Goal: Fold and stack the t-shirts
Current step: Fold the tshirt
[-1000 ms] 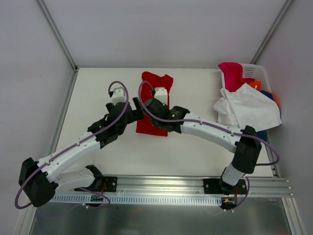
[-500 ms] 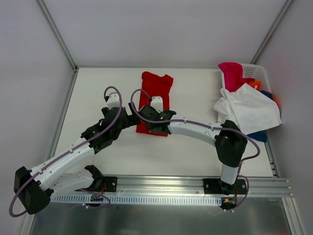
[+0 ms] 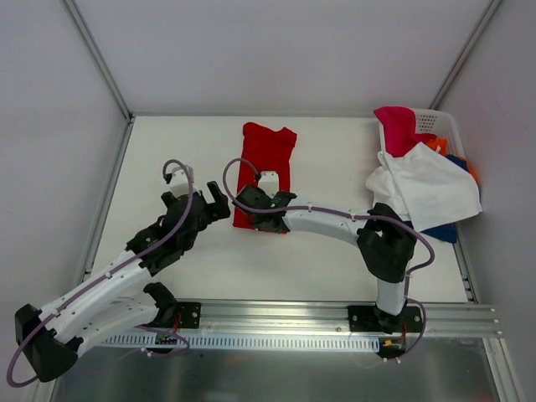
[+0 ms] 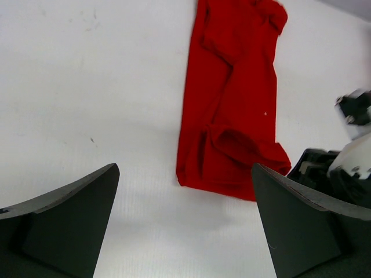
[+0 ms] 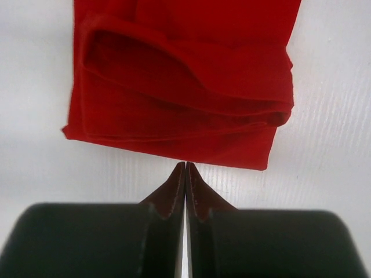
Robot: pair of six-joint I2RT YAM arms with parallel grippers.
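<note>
Red tee [image 3: 266, 163] lies flat on the table [image 3: 167, 151], folded lengthwise into a long strip, near hem doubled w/ loose rolls. White tee [image 3: 431, 188] and magenta tee [image 3: 398, 126] hang over the basket [image 3: 445, 126], well right of it. Right gripper [image 5: 185, 169]: pinched together, empty, tips at near hem. Left gripper [image 3: 219, 206]: spread wide, just left of that hem. Cloth: light, limp, matte knit; probably slumps. Recommended: pinch near corners, all layers.

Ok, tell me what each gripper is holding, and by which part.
Nothing is held. The right gripper is shut on nothing, its tips just short of the near edge of the red t-shirt; the left gripper is open, clear of the cloth.
</note>
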